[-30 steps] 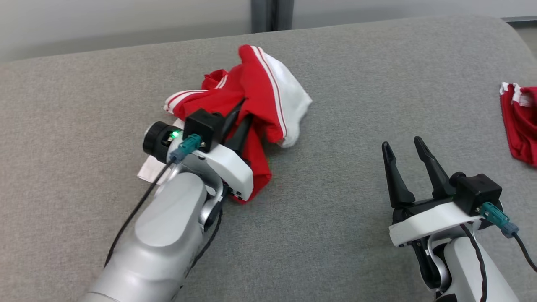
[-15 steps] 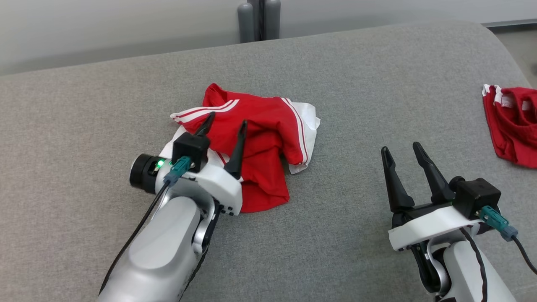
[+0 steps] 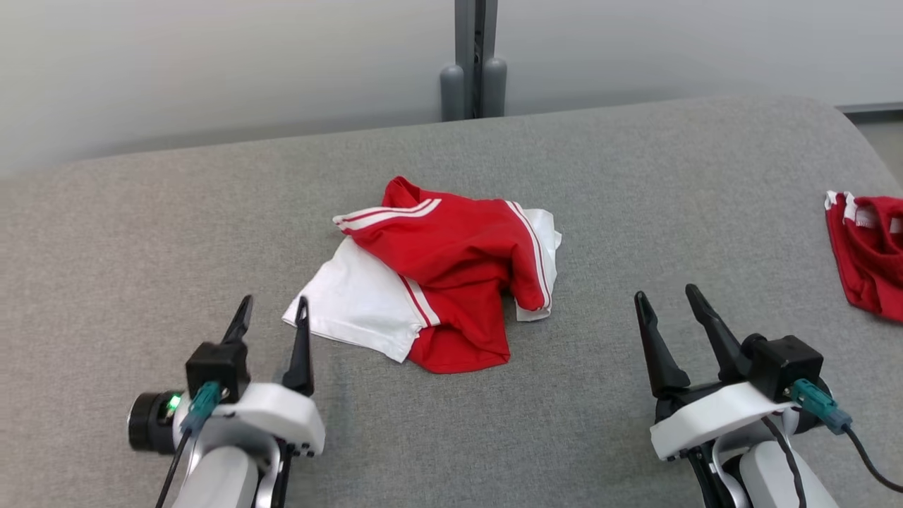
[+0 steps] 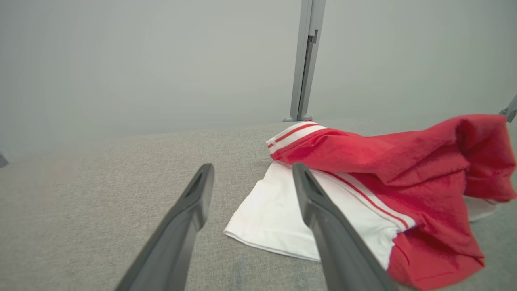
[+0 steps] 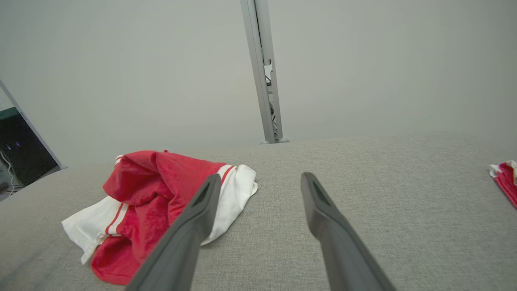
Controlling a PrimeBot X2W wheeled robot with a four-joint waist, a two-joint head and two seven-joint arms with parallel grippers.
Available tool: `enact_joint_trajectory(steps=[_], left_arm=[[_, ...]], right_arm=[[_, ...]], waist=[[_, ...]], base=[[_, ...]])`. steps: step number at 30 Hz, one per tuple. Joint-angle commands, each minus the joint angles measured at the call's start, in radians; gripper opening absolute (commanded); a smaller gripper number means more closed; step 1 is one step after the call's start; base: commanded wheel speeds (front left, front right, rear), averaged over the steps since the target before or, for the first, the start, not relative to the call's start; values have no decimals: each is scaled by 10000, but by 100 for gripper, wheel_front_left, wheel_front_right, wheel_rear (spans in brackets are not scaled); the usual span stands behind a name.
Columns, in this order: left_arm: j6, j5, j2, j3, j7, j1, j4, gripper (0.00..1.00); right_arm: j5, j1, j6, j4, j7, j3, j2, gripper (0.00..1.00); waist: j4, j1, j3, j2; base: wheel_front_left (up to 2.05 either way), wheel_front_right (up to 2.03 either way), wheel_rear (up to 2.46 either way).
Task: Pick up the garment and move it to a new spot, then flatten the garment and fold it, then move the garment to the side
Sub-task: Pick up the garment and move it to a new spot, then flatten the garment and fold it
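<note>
left hand [image 3: 275,302]: lower left, fingers apart, pointing up | right hand [image 3: 664,293]: lower right, fingers apart, pointing up | garment [image 3: 458,268]: middle, crumpled, touching neither hand

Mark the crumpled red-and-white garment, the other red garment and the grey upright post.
crumpled red-and-white garment [image 3: 458,247], head view, red middle panel
other red garment [image 3: 868,268], head view, red body
grey upright post [image 3: 474,56], head view, shaft

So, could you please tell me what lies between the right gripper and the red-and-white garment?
Only bare grey fabric surface. In the head view, the right gripper and the garment lie apart, with nothing resting between them.
</note>
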Motion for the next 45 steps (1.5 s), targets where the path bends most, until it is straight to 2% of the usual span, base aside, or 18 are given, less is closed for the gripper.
enact_joint_trajectory(steps=[1,12,24,35,45], left_arm=[[35,272,-9,353,-16,523,-274,100],[-221,1273,-257,2078,-16,2697,-1457,100],[-469,1614,-483,2934,-16,3618,-1806,100],[-507,1295,-520,2597,-16,3469,-1736,100],[-296,862,-519,1724,-16,2965,-1733,100]], right_arm=[[-58,143,-1,84,4,6,-52,100],[-157,763,1,278,4,47,-48,100],[-147,1041,1,406,4,150,-48,100],[-300,833,1,348,4,497,-44,100],[-583,-388,-1,631,3,1978,-47,100]], waist=[[132,0,-241,-1],[349,0,-1035,-1],[416,0,-1330,-1],[804,0,-1060,-1],[2074,0,-72,-1]], base=[[0,0,0],[0,0,0],[0,0,0],[0,0,0],[0,0,0]])
